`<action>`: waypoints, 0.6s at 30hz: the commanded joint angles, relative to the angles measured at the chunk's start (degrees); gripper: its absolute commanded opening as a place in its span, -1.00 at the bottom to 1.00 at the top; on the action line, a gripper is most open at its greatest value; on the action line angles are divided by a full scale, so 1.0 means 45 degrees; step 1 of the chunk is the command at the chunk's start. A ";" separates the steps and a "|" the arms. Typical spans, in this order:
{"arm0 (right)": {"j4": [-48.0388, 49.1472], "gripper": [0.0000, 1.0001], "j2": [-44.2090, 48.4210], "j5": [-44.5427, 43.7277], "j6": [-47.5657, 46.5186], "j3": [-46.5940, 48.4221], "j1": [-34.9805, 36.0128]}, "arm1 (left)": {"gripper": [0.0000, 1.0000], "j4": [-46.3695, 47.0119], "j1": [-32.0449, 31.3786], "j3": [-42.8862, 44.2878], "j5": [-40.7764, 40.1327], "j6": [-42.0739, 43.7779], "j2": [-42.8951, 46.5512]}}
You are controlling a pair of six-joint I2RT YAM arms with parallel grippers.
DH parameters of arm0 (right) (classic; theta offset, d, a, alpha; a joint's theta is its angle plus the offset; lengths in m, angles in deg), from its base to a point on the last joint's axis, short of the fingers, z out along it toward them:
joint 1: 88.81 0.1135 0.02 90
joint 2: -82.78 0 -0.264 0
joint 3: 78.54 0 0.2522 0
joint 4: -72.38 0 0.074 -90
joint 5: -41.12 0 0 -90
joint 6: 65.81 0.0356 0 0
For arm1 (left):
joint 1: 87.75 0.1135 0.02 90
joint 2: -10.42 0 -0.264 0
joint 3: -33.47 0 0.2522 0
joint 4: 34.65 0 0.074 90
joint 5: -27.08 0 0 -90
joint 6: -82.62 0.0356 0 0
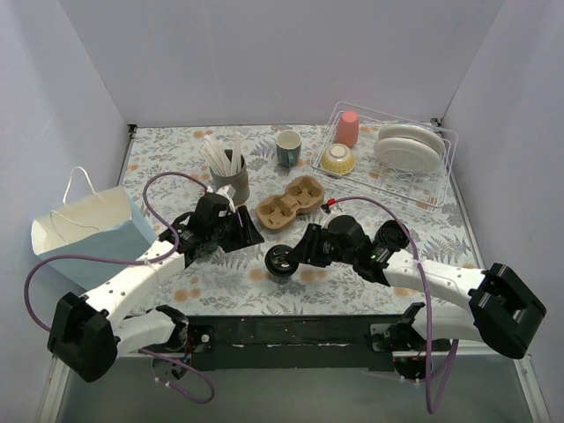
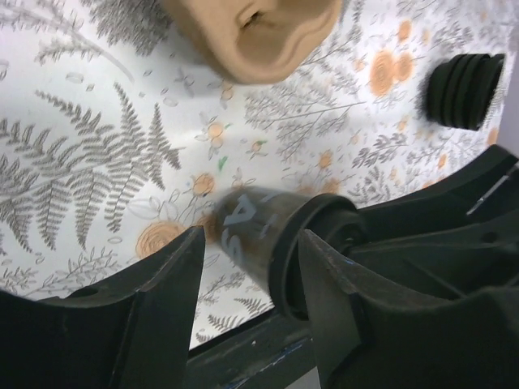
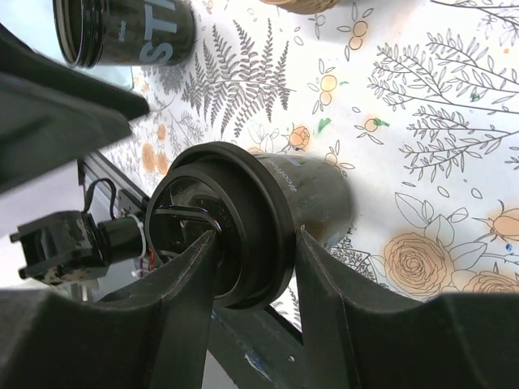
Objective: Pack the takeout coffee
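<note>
Right gripper (image 3: 253, 243) jaws half-closed on black lidded disposable cup (image 3: 308, 194), lower centre of top view; left gripper (image 2: 253, 243) jaws part-open near same cup (image 2: 243, 223). I'd seat it upright in brown pulp carrier (image 1: 291, 203).

Between the jaws of the left gripper (image 2: 253, 243) the black cup (image 2: 251, 227) is blurred, its lettering unreadable and its lid end hidden behind one finger. Ahead of those jaws the cardboard carrier (image 2: 255, 32) runs off the top edge. The fingers of the right gripper (image 3: 255, 239) cover the lower lid rim of the lidded cup (image 3: 308, 194) between them.
</note>
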 commanded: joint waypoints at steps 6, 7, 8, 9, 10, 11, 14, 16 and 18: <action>-0.0793 -0.11 -0.0235 -0.0076 -0.1485 0.0694 0.0062 | -0.03 0.0859 0.0057 -0.0426 0.1946 0.0231 0.0616; -0.0774 -0.12 -0.0235 -0.0076 -0.1485 0.0675 0.0062 | -0.05 0.0958 0.0057 -0.0582 0.2005 0.0171 0.0791; -0.0716 -0.12 -0.0255 -0.0076 -0.1485 0.0655 0.0062 | -0.07 0.1036 0.0057 -0.0738 0.2025 0.0113 0.0870; -0.0696 -0.12 -0.0274 -0.0076 -0.1466 0.0655 0.0062 | -0.08 0.1230 0.0057 -0.1049 0.1987 0.0015 0.0948; -0.0695 -0.13 -0.0313 -0.0056 -0.1485 0.0655 0.0062 | -0.10 0.1290 0.0057 -0.1149 0.2064 -0.0024 0.0968; -0.0676 -0.13 -0.0352 -0.0056 -0.1485 0.0655 0.0062 | -0.11 0.1349 0.0037 -0.1247 0.2180 -0.0025 0.0988; -0.0637 -0.13 -0.0411 -0.0017 -0.1505 0.0636 0.0062 | -0.13 0.1817 0.0057 -0.1618 0.2706 -0.0083 0.0930; -0.0559 -0.14 -0.0411 0.0003 -0.1485 0.0616 0.0062 | -0.13 0.2130 0.0057 -0.1794 0.2884 -0.0180 0.0891; -0.0539 -0.15 -0.0411 0.0003 -0.1466 0.0577 0.0082 | -0.13 0.2325 0.0057 -0.1853 0.3001 -0.0259 0.0774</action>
